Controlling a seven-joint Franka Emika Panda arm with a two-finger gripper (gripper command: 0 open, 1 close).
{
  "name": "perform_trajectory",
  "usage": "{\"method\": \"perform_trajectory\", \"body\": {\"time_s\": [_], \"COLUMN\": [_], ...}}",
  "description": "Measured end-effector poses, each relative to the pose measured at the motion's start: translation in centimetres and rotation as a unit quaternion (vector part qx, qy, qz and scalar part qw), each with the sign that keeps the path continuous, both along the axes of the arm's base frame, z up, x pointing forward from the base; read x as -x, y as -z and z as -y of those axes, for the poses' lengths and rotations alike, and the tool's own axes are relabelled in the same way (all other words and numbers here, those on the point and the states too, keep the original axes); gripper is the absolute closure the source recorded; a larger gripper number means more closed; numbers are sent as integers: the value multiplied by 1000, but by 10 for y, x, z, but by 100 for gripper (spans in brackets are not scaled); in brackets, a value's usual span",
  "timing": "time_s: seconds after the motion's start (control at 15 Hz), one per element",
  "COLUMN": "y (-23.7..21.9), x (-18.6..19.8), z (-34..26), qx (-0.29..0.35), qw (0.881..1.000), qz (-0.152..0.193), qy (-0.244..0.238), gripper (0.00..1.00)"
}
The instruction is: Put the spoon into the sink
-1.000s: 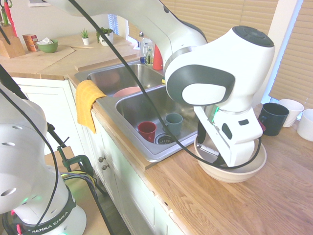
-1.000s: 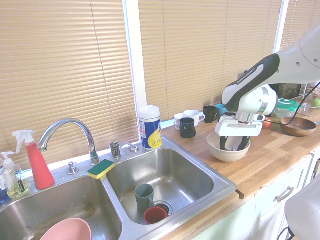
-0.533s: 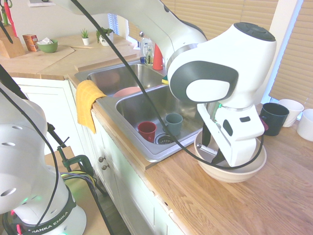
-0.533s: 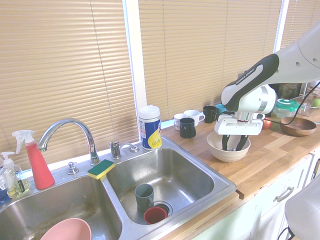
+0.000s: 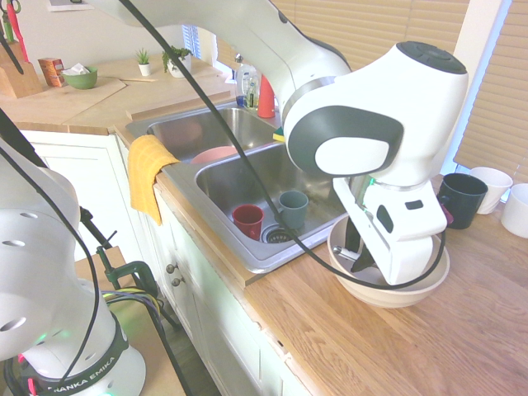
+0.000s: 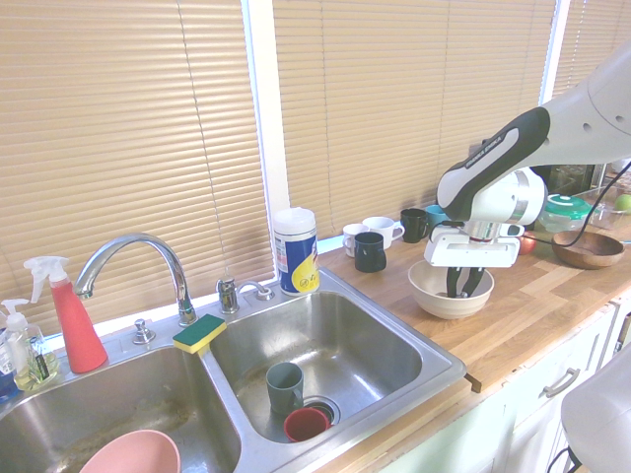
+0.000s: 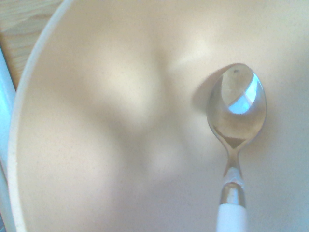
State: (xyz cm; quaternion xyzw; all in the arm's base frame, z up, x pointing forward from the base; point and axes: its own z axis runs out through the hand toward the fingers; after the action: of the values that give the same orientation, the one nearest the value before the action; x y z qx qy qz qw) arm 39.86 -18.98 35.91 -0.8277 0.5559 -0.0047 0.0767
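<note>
Pincer (image 6: 464, 288) reaches down into beige bowl (image 6: 431, 296) holding the spoon (image 7: 236, 114).

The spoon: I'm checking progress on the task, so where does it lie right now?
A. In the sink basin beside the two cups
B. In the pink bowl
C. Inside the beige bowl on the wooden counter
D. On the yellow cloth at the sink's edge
C: the wrist view shows the spoon against the inside of the beige bowl, where the gripper reaches down into it.
</note>
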Motion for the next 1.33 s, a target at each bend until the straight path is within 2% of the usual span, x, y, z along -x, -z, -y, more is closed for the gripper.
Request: {"method": "perform_trajectory", "body": {"time_s": [0.4, 0.8, 1.0, 1.33], "y": [-2, -60, -91, -132], "x": [8, 38, 56, 72], "z": [18, 42, 20, -67], "qx": [1, 25, 48, 123], "qw": [1000, 997, 995, 986], "qz": [6, 55, 79, 112], "qy": [22, 47, 25, -26], "gripper": [100, 100, 100, 100]}}
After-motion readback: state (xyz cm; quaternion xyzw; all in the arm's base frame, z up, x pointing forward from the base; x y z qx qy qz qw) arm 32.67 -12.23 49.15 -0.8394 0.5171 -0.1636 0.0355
